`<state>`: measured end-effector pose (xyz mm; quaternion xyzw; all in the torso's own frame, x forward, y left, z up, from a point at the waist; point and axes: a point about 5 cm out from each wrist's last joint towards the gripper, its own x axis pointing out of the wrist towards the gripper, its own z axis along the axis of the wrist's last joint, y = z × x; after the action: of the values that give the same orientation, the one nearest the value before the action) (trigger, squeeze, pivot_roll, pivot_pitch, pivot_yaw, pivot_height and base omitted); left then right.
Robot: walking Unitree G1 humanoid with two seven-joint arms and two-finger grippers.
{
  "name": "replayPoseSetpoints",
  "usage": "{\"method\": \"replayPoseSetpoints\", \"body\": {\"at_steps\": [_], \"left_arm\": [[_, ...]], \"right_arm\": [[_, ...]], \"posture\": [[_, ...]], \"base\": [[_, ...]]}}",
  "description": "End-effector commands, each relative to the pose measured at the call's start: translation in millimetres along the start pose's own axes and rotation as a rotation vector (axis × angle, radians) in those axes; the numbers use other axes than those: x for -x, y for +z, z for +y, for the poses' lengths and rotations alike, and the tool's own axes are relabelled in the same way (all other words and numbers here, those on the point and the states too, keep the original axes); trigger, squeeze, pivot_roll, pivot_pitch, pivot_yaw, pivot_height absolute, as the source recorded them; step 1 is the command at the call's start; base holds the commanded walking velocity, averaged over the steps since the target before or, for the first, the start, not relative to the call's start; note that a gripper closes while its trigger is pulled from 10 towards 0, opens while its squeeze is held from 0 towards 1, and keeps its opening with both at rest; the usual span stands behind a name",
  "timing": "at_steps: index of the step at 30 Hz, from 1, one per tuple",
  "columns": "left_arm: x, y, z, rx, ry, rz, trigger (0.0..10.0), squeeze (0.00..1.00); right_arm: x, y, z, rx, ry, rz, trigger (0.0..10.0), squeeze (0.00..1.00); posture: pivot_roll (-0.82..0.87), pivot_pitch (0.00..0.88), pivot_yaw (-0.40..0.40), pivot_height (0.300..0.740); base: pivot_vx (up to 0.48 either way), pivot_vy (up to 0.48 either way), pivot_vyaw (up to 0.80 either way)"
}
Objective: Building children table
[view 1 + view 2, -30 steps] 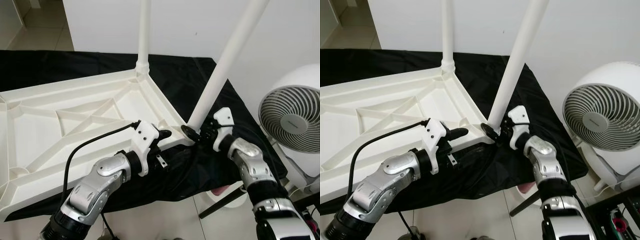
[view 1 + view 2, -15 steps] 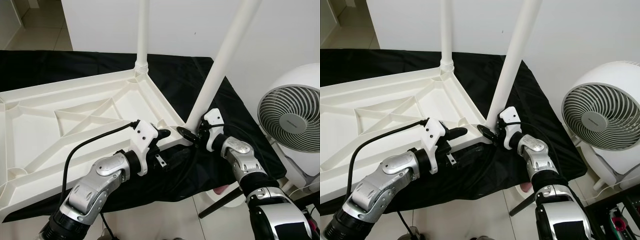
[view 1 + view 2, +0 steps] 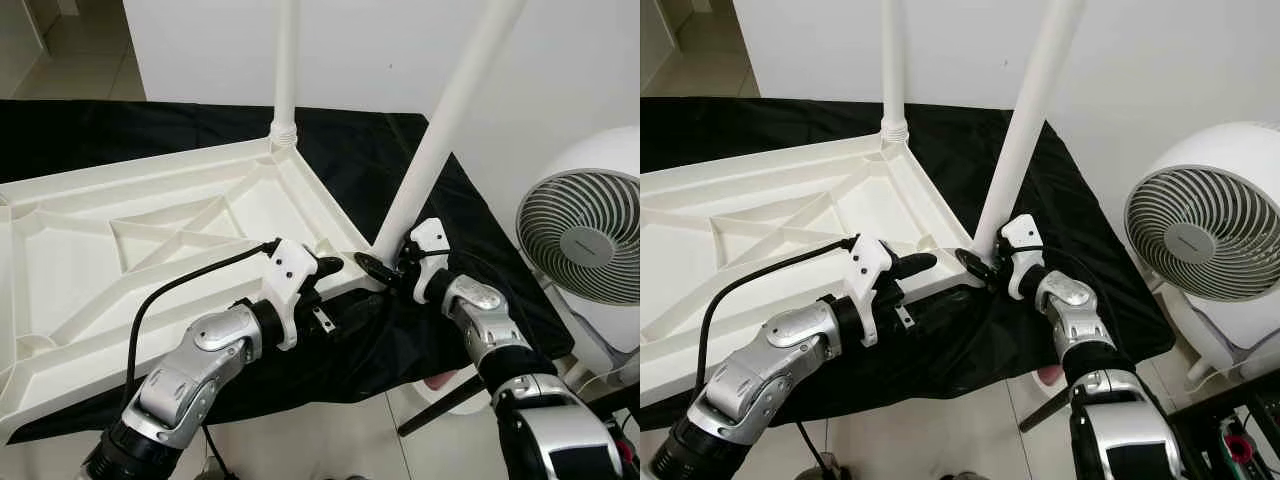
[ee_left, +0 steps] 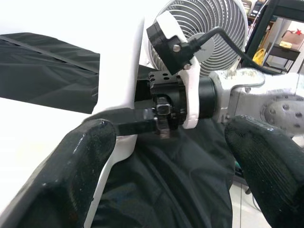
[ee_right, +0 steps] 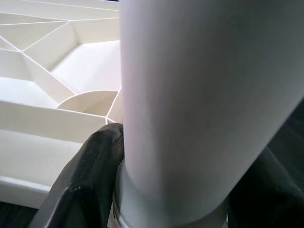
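A white table top [image 3: 150, 230] lies upside down on a black cloth [image 3: 380, 150]. One white leg [image 3: 287, 60] stands upright in its far corner. A second white leg [image 3: 440, 140] leans to the right, its lower end at the near right corner. My right gripper [image 3: 385, 268] is shut on that lower end, and the right wrist view has the leg [image 5: 190, 95] between the black fingers [image 5: 90, 175]. My left gripper [image 3: 335, 290] hovers open at the table's near edge, close to that corner. Its fingers [image 4: 80, 156] stand wide apart, with nothing between them.
A white fan [image 3: 585, 240] stands on the floor to the right of the cloth-covered surface. Below the cloth's near right corner are a pink object [image 3: 440, 382] and a black bar [image 3: 445, 405]. A white wall rises behind.
My right gripper has shifted slightly left, with the leaning leg's lower end still at the near right corner. The left gripper has hardly moved.
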<state>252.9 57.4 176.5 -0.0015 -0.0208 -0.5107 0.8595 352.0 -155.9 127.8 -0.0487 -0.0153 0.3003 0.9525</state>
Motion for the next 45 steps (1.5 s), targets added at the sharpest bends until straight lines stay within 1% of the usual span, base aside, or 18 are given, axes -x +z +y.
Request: {"method": "replayPoseSetpoints", "body": {"at_steps": [1, 5, 7, 8, 9, 11, 12, 18, 22, 29, 30, 31, 32, 36, 40, 43, 44, 45], "left_arm": [[-1.8, 2, -3.0, -0.006, -0.052, -0.001, 10.0, 0.00], [-2.4, 1, -4.4, -0.001, -0.058, -0.001, 10.0, 0.00], [-2.0, 0, -5.6, 0.002, -0.065, 0.003, 10.0, 0.00], [-2.0, 0, -5.6, 0.002, -0.065, 0.003, 10.0, 0.00], [-1.6, 0, -5.5, 0.002, -0.067, 0.004, 10.0, 0.00], [-1.6, 0, -5.5, 0.002, -0.067, 0.004, 10.0, 0.00], [-1.4, 0, -5.4, 0.002, -0.068, 0.004, 10.0, 0.00], [-2.3, 0, -5.8, 0.002, -0.071, 0.005, 10.0, 0.00], [-2.9, 0, -6.8, 0.005, -0.074, 0.004, 10.0, 0.00], [-4.2, 0, -7.9, 0.012, -0.075, -0.001, 10.0, 0.00], [-4.4, -1, -8.1, 0.014, -0.074, -0.001, 10.0, 0.00], [-4.5, -1, -8.2, 0.016, -0.073, -0.001, 10.0, 0.00], [-4.8, -1, -8.6, 0.016, -0.074, -0.002, 10.0, 0.00], [-4.9, -1, -8.3, 0.014, -0.071, -0.004, 10.0, 0.00], [-4.7, -1, -8.1, 0.013, -0.070, -0.005, 10.0, 0.00], [-4.9, -1, -8.3, 0.012, -0.072, -0.004, 10.0, 0.00], [-4.5, -1, -8.4, 0.011, -0.073, -0.003, 10.0, 0.00], [-4.5, -1, -8.4, 0.011, -0.073, -0.003, 10.0, 0.00]], "right_arm": [[5.6, -6, -5.0, -0.030, -0.076, 0.018, 10.0, 0.00], [6.5, -5, -0.9, -0.054, -0.136, -0.007, 10.0, 0.00], [8.8, -5, 6.5, -0.105, -0.274, -0.031, 10.0, 0.00], [8.8, -5, 6.5, -0.105, -0.274, -0.031, 10.0, 0.00], [11.8, -8, 12.8, -0.175, -0.408, -0.032, 10.0, 0.00], [11.8, -8, 12.8, -0.175, -0.408, -0.032, 10.0, 0.00], [13.1, -9, 15.4, -0.205, -0.455, -0.028, 10.0, 0.00], [21.2, -6, 46.9, -0.172, -0.671, -0.011, 10.0, 0.00], [21.4, 1, 54.2, -0.151, -0.681, -0.031, 10.0, 0.00], [20.9, 11, 63.4, -0.114, -0.579, -0.027, 10.0, 0.00], [21.6, 12, 62.9, -0.108, -0.584, -0.021, 10.0, 0.18], [22.1, 12, 62.5, -0.104, -0.588, -0.017, 10.0, 0.18], [23.4, 11, 62.5, -0.117, -0.561, -0.014, 10.0, 1.00], [26.0, 10, 58.5, -0.140, -0.527, -0.017, 10.0, 1.00], [27.2, 12, 51.2, -0.104, -0.335, -0.027, 10.0, 1.00], [28.9, 11, 46.4, -0.097, -0.276, -0.008, 10.0, 1.00], [30.3, 12, 41.4, -0.065, -0.239, -0.006, 10.0, 0.00], [30.3, 12, 41.4, -0.065, -0.239, -0.006, 10.0, 0.00]], "posture": [[0.08, 0.094, -0.083, 0.740], [0.08, 0.096, -0.081, 0.740], [0.08, 0.099, -0.079, 0.740], [0.08, 0.099, -0.079, 0.740], [0.07, 0.100, -0.078, 0.740], [0.07, 0.100, -0.078, 0.740], [0.07, 0.100, -0.078, 0.740], [0.07, 0.101, -0.078, 0.740], [0.06, 0.101, -0.079, 0.740], [0.06, 0.106, -0.088, 0.740], [0.05, 0.106, -0.089, 0.740], [0.06, 0.106, -0.090, 0.740], [0.06, 0.105, -0.092, 0.740], [0.06, 0.104, -0.093, 0.740], [0.06, 0.097, -0.092, 0.740], [0.06, 0.094, -0.092, 0.740], [0.06, 0.090, -0.092, 0.740], [0.06, 0.090, -0.092, 0.740]], "base": [[0.000, 0.000, 0.00], [0.000, 0.000, 0.00], [0.000, 0.000, 0.00], [0.000, 0.000, 0.00], [0.000, 0.000, 0.00], [0.000, 0.000, 0.00], [0.000, 0.000, 0.00], [0.000, 0.000, 0.00], [0.000, 0.000, 0.00], [0.000, 0.000, 0.00], [0.000, 0.000, 0.00], [0.000, 0.000, 0.00], [0.000, 0.000, 0.00], [0.000, 0.000, 0.00], [0.000, 0.000, 0.00], [0.000, 0.000, 0.00], [0.000, 0.000, 0.00], [0.000, 0.000, 0.00]]}}
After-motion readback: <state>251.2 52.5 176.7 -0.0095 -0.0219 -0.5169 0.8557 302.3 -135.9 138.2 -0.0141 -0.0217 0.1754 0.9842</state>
